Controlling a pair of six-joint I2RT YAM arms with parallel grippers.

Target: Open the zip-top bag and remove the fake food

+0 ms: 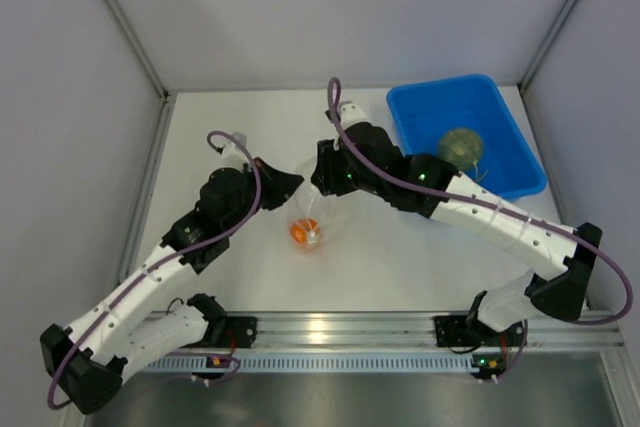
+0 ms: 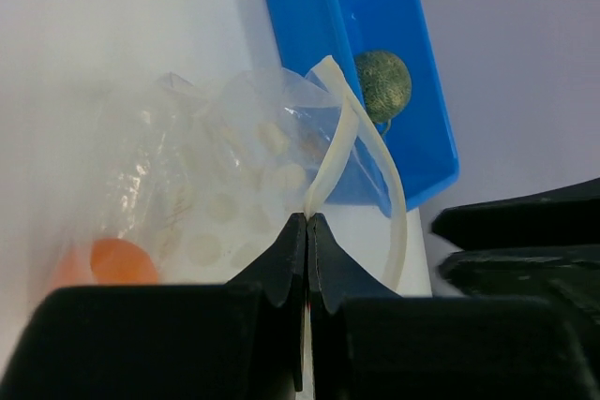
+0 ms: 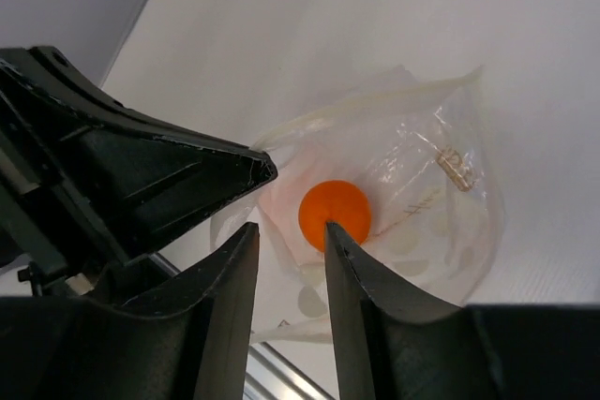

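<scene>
The zip-top bag [image 1: 312,209], clear with white dots, hangs above mid table with its mouth held open. My left gripper [image 1: 278,183] is shut on the bag's zip rim [image 2: 330,142], and it also shows in the left wrist view [image 2: 307,218]. My right gripper [image 1: 320,179] is open just above the bag's mouth, empty, and it also shows in the right wrist view [image 3: 289,228]. An orange [image 3: 335,205] lies inside the bag [image 3: 422,213], just beyond my right fingers. The netted melon ball [image 1: 460,145] sits in the blue bin. No apple or dark piece shows.
The blue bin [image 1: 500,117] stands at the back right, close behind my right arm, and it also shows in the left wrist view [image 2: 309,7]. Grey walls close in the table on the left, back and right. A metal rail runs along the near edge.
</scene>
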